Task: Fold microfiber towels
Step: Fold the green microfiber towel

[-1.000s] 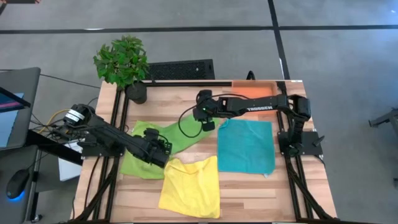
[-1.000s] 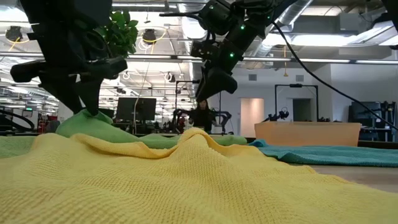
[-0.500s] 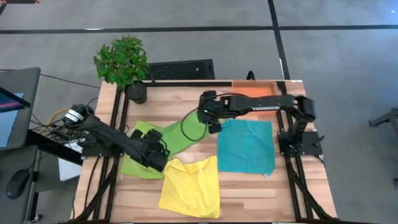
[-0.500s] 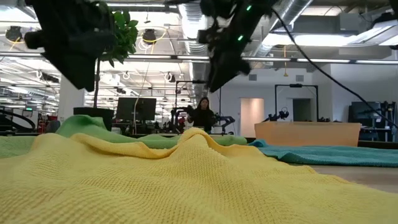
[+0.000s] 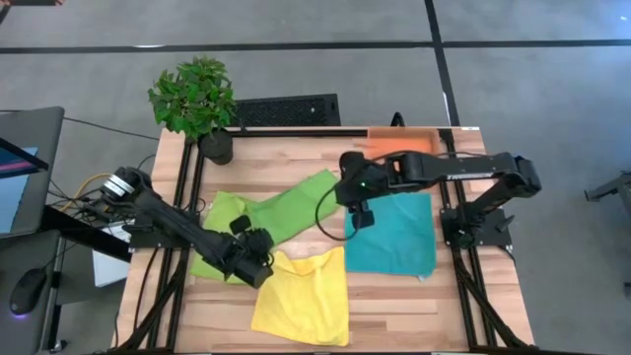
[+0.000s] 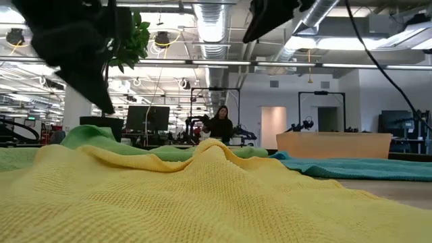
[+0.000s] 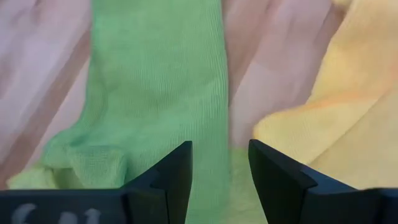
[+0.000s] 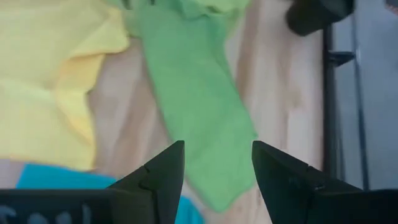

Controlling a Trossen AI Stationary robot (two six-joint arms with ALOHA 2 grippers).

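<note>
A dark-green towel (image 5: 291, 200) lies as a long slanted strip on the wooden table, its left end resting on a lime towel (image 5: 219, 215). A yellow towel (image 5: 301, 291) lies rumpled at the near middle, and a teal towel (image 5: 391, 232) lies flat at the right. My left gripper (image 5: 258, 264) hovers open over the spot where the green and yellow towels meet (image 7: 221, 165). My right gripper (image 5: 360, 215) hangs open, high above the teal towel's left edge, looking down on the green strip (image 8: 193, 106).
An orange tray (image 5: 399, 143) sits at the far right corner. A potted plant (image 5: 197, 99) stands at the far left, with a black grille (image 5: 286, 108) beside it. Bare wood shows at the far middle and the near corners. A person (image 6: 219, 125) stands far back in the room.
My right gripper has risen from the green strip's far right end and drawn back toward the table's right, over the teal towel's edge. My left gripper has rolled about its own line and shifted toward the near edge, to the yellow towel's corner. The green strip lies uncovered.
</note>
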